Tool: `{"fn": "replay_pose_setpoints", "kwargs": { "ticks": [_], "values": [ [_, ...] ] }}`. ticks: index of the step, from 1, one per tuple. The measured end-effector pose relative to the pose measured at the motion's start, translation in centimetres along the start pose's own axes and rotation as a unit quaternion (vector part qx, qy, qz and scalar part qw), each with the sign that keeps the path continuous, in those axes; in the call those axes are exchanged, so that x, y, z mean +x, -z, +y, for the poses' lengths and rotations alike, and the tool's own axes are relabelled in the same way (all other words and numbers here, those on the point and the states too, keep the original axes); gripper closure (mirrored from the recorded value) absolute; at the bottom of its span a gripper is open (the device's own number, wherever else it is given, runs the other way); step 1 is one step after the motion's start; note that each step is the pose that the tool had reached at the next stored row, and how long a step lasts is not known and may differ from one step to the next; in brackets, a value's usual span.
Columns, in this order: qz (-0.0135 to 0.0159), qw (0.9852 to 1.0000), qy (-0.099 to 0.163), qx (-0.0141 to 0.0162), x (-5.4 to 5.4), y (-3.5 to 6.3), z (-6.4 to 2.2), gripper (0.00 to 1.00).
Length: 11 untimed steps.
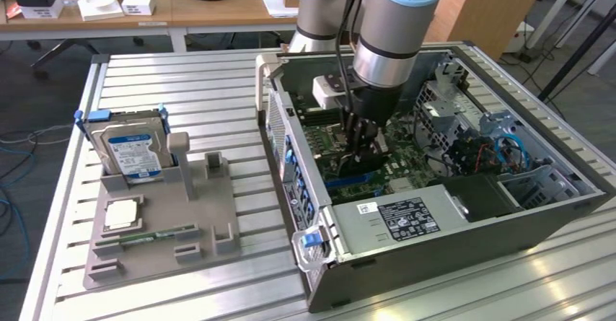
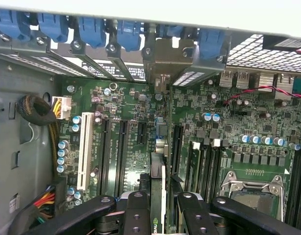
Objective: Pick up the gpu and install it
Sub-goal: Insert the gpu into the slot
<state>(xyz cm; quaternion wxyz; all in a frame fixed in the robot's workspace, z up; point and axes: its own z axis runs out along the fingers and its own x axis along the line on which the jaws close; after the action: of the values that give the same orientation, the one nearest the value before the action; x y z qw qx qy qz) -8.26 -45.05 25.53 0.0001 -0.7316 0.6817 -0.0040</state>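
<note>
**Card clamped over the motherboard inside the open case**

The black multi-fingered gripper (image 1: 362, 139) (image 2: 163, 197) of the grey and pale-blue arm reaches into the open grey metal computer case (image 1: 462, 260). It is clenched on the gpu (image 1: 354, 168) (image 2: 160, 152), a thin dark circuit card. The wrist view shows the card edge-on between the black fingers (image 2: 136, 210). Its silvery metal bracket (image 2: 163, 61) sits against the case's rear slot wall, among the blue plastic clips (image 2: 91, 27). The card stands upright over the green motherboard (image 2: 126, 98), between the long black slots. Whether its edge is seated in a slot is hidden by the card itself.

A small green mark shows on the card near the fingers, cut off but with the letters "nvi" readable. The black-and-white label on the silver power supply box (image 1: 405, 216) carries print too small to read.

On the slatted aluminium table (image 1: 192, 83), towards the exterior view's left, a grey plastic fixture (image 1: 207, 213) holds a silver hard drive with a blue-white label (image 1: 135, 155), its text illegible, and a narrow green memory stick (image 1: 154, 236).
</note>
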Motion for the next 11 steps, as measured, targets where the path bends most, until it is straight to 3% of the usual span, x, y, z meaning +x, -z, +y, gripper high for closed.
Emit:
{"fn": "replay_pose_setpoints", "kwargs": {
  "ticks": [11],
  "values": [
    [0.0, 1.0, 0.001, 0.0, -0.02, -0.27, 0.03, 0.74]
  ]
}}
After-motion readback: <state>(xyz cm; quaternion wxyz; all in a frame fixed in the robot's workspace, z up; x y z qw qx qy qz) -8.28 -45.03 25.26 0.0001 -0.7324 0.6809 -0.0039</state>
